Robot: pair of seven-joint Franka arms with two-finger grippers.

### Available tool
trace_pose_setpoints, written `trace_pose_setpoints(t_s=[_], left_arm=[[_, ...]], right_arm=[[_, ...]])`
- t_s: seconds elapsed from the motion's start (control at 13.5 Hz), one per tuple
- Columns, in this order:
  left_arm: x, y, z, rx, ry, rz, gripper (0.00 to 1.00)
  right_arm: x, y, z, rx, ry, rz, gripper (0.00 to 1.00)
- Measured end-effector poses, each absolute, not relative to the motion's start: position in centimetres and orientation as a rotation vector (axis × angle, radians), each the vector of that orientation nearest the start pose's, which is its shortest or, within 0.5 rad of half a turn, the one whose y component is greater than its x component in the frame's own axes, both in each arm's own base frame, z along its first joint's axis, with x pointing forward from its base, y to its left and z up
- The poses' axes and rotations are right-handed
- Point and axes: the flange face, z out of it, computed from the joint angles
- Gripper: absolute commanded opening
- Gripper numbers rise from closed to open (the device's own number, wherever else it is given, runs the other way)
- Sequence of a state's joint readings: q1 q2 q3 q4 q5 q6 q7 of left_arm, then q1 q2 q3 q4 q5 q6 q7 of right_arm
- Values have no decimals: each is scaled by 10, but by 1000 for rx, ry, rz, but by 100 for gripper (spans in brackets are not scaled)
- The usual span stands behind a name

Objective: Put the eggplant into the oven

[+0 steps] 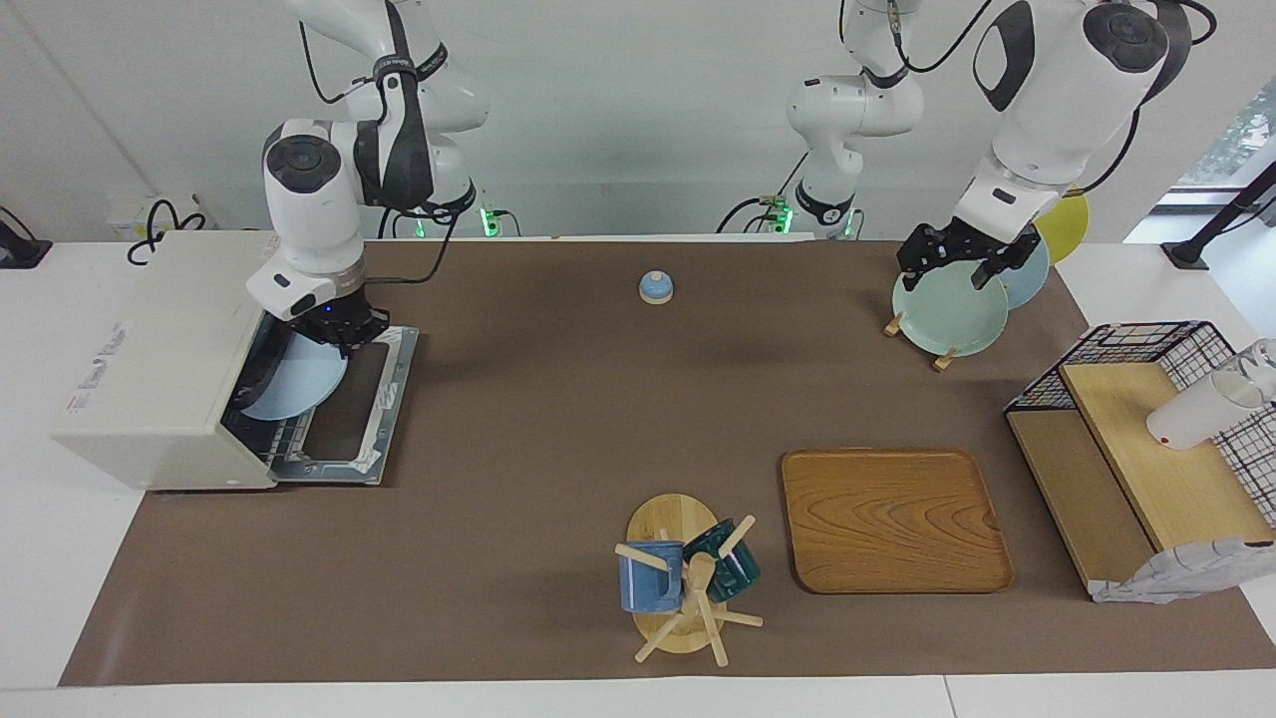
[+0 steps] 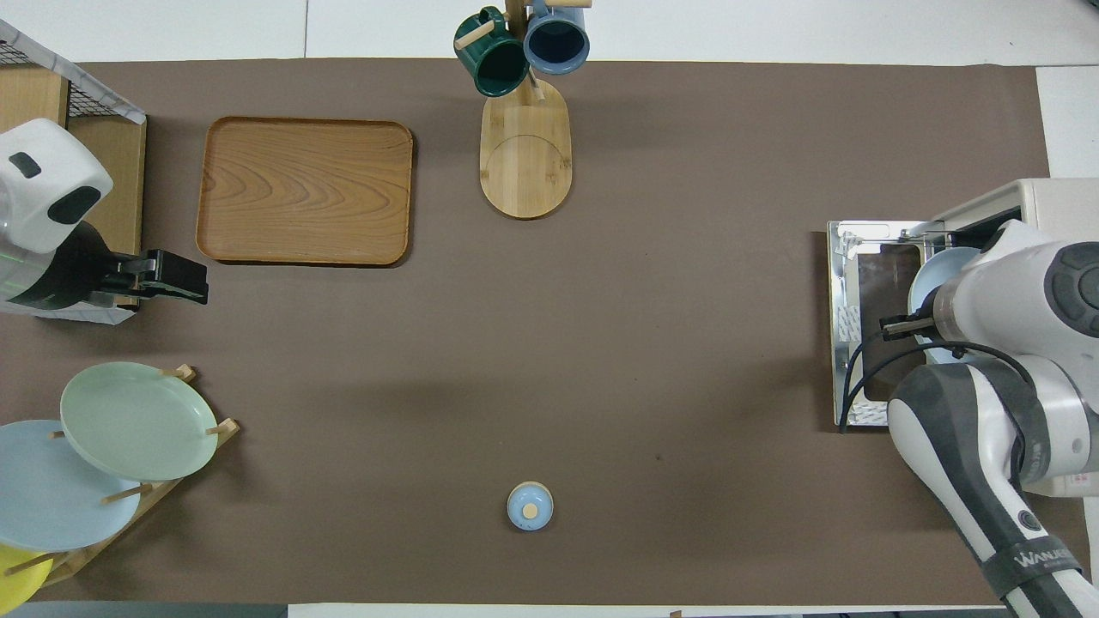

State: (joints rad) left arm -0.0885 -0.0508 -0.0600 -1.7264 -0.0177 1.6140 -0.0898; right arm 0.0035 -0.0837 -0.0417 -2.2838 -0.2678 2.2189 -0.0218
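At the left of the facing view, the oven [image 1: 150, 379] stands with its door [image 1: 369, 409] dropped open. The right gripper [image 1: 344, 334] is over that door, its fingers clamped on the rim of a tilted light blue plate [image 1: 299, 384], which reaches partly into the oven's mouth. The eggplant cannot be made out; the oven's body hides the plate's inner part. At the upper right of that view, the left gripper [image 1: 957, 261] waits raised near the plate rack [image 1: 937, 354], fingers apart.
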Motion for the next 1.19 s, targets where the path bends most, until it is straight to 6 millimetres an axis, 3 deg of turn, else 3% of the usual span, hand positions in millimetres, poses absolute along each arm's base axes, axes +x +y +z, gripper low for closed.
trace_pose_setpoints(t_s=[0.15,0.3,0.45,0.59,0.74,0.82,0.97,1.19], left_arm=[[532,-82,582,-3153,88,101,100],[532,-81,582,-3156,84,101,100],[532,-81,582,-3157,82,101,100],[532,-80,583,-3157,81,101,100],[532,-81,583,-3157,81,101,100],[532,-81,583,-3157,81,101,100],[532,-80,583,-3157,80,101,100],[532,-81,583,-3157,82,102,100]], right_arm=[[499,-38,379,-3339,-240,-25,0],[497,-45,380,-3339,-243,-22,0],[495,-48,380,-3333,-235,-21,33],[494,-47,378,-3329,-235,-8,38],[493,-45,381,-3330,-234,31,36],[496,-42,389,-3319,-224,52,28],[507,-14,413,-3257,-238,30,2],[517,37,413,-3198,-308,-69,0]])
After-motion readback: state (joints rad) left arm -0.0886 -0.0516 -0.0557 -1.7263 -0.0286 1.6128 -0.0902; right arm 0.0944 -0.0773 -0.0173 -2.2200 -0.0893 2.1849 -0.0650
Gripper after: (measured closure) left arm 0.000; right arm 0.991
